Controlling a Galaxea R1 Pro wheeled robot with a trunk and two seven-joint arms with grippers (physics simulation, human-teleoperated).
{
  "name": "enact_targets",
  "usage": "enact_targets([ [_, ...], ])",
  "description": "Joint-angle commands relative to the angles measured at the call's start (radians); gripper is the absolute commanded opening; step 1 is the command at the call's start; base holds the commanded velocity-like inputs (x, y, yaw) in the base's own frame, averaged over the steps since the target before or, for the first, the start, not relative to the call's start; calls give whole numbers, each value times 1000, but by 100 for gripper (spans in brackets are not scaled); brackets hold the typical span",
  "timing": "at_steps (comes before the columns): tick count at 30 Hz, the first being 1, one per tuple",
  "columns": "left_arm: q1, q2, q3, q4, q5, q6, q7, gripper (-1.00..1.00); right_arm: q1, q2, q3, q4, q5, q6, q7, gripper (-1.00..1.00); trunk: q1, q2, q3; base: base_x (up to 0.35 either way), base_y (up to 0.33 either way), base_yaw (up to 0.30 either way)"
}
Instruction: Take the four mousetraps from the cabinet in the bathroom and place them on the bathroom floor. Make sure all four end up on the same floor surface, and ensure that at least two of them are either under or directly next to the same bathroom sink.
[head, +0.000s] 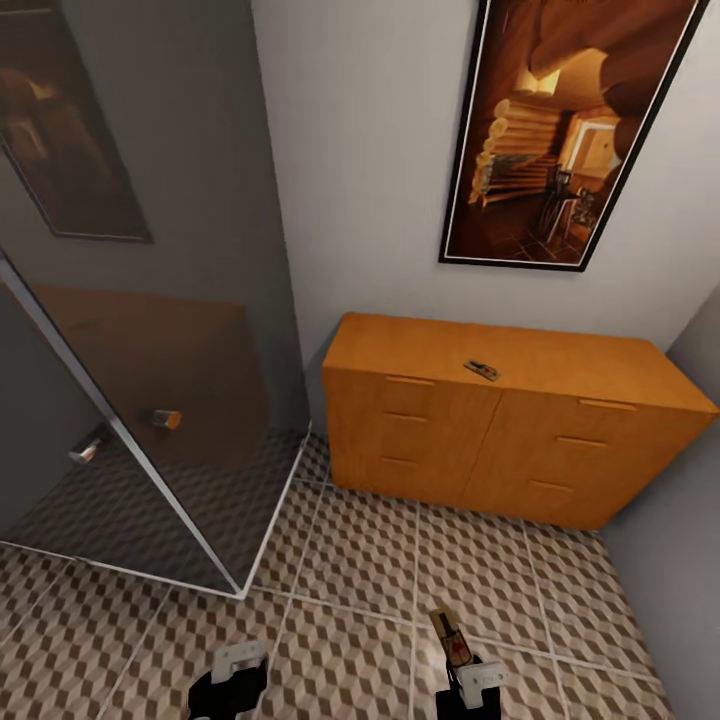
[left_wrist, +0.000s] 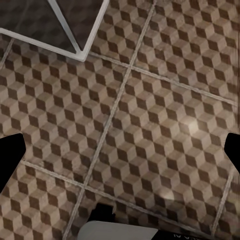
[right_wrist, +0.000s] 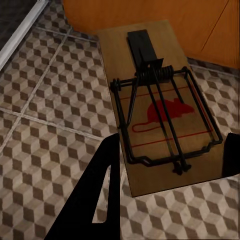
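The right gripper (head: 462, 655) is holding a mousetrap (right_wrist: 162, 107) above the tiled floor (head: 360, 560); carrying it off looks next; the left gripper (head: 232, 668) is hanging with jaws wide, empty.

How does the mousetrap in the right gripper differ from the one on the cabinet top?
The tan wooden mousetrap in the right gripper is held above the cube-patterned tiled floor; the other small mousetrap lies flat, untouched, on the orange-brown wooden cabinet. Both are flat boards with dark wire.

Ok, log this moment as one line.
right gripper: shut on mousetrap | left gripper: open | second mousetrap: on cabinet top | above bathroom floor
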Motion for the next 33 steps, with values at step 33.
enact_targets([
  [33, -1, 2, -10, 2, 10, -2, 9, 100, -1, 2, 9, 2, -12, -4, -1, -100, 1, -2, 23, 0, 0, -194],
])
